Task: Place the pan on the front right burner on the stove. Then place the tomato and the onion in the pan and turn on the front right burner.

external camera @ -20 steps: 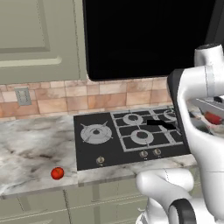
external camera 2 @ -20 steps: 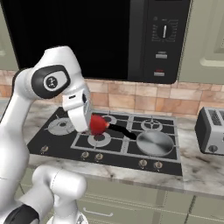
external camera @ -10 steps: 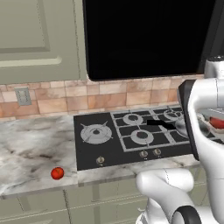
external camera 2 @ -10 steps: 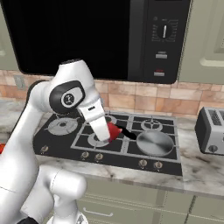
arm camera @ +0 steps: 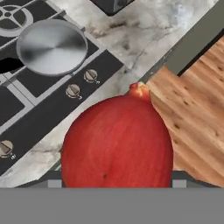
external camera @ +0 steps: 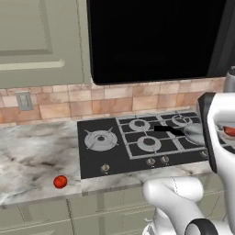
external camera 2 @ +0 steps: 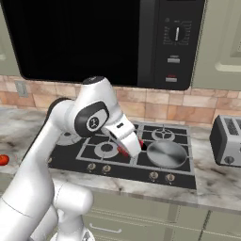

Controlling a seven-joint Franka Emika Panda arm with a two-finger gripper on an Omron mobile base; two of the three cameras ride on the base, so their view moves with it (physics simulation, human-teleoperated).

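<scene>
- pincer (external camera 2: 128, 149) grasps the red onion (arm camera: 117, 142), beside the pan (external camera 2: 165, 154).
- pan sits on the front right burner of the stove (external camera: 103, 156); tomato (external camera: 59, 182) waits on the counter (external camera: 32, 156).
- step in hand: carrying the onion; next, likely lower over the pan and release.

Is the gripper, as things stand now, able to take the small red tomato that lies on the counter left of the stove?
Probably not yet. The gripper already carries the red onion over the stove, near the pan. The tomato lies bare on the counter, nothing covering it, so the way opens once the onion is released.
</scene>
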